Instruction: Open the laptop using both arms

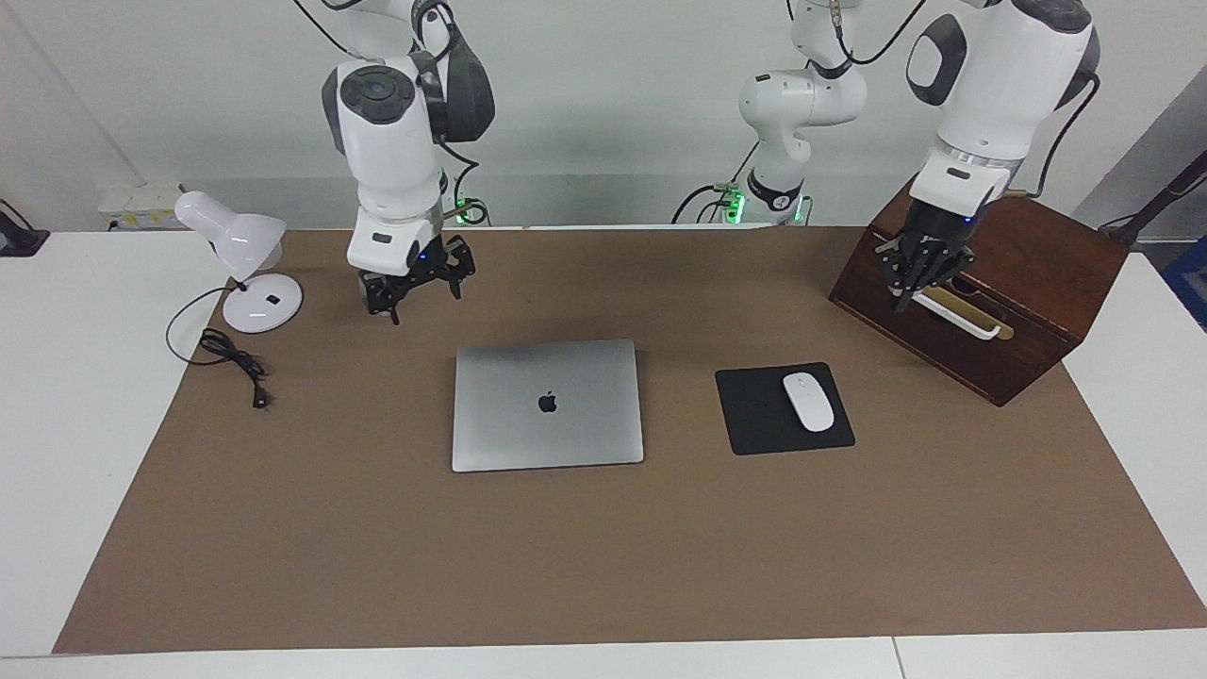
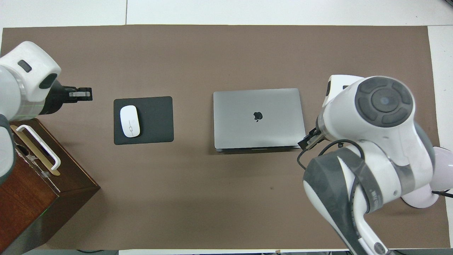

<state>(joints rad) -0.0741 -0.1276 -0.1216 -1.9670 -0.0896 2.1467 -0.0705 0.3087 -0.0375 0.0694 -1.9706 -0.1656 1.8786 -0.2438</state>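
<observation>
You saw the closed laptop (image 1: 547, 404) lying flat mid-mat. The facing view showed the right gripper (image 1: 413, 288) hanging at its 11 o'clock, fingers probably parted, empty. The left gripper (image 1: 919, 273), pinched together, hung over the mat by the wooden box (image 1: 1037, 311).

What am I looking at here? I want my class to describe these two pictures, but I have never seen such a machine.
Two white robot arms, each ending in a small black gripper, stand at a table. One picture faces them from across the table. The other looks down from above their end. On the table are a closed laptop, a white mouse on a black mouse pad, a wooden box with a white handle, and a desk lamp. The right gripper hangs over the table between lamp and laptop. The left gripper, shut, hangs by the box's handle. Neither holds anything, and the laptop is untouched.
</observation>
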